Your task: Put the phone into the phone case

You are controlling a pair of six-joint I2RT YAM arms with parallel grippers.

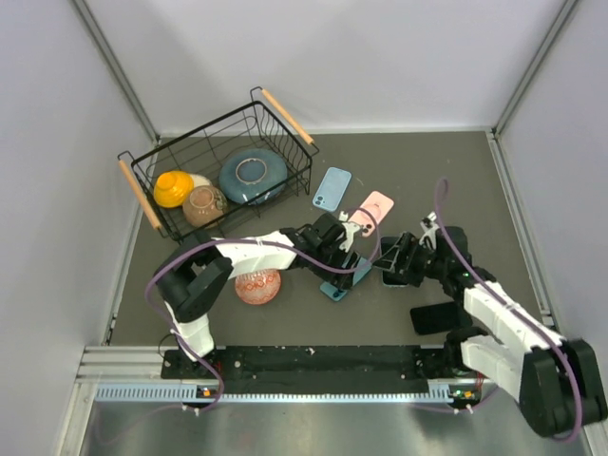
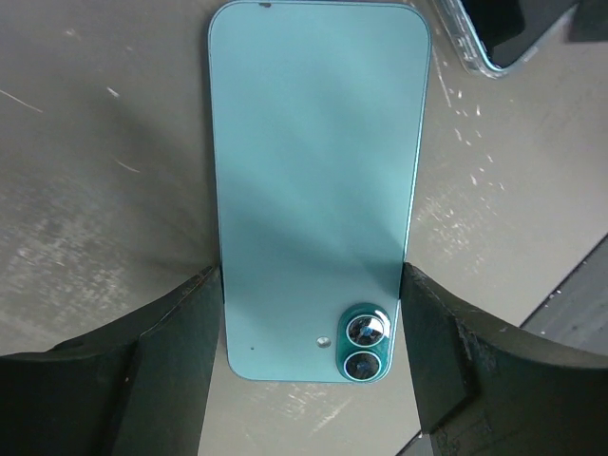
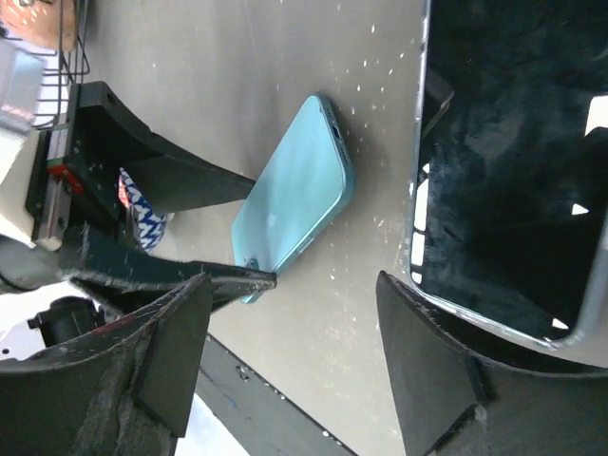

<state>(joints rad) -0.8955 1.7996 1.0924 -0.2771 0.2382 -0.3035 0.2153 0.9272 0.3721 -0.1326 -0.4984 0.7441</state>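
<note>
Phone (image 2: 313,190): teal, back up, held tilted just above desk (image 2: 95,142), just right of red bowl (image 1: 257,285). Left jaws clenched on its long edges at camera end. Likely light, stiff, slick, glass fragile; edge hold suits, nearer mid-length for balance. Case (image 3: 513,190): clear, farther right of bowl, rim probably flexible. Right jaws released, spread, nothing between. Count: one case, one teal phone, three other slabs, blue (image 1: 332,187), pink (image 1: 372,209), black (image 1: 442,315).

Matt teal phone (image 2: 313,190), glossy clear plastic case (image 3: 513,190), scuffed grey tabletop (image 2: 104,190), black wire basket (image 1: 190,130)
</note>
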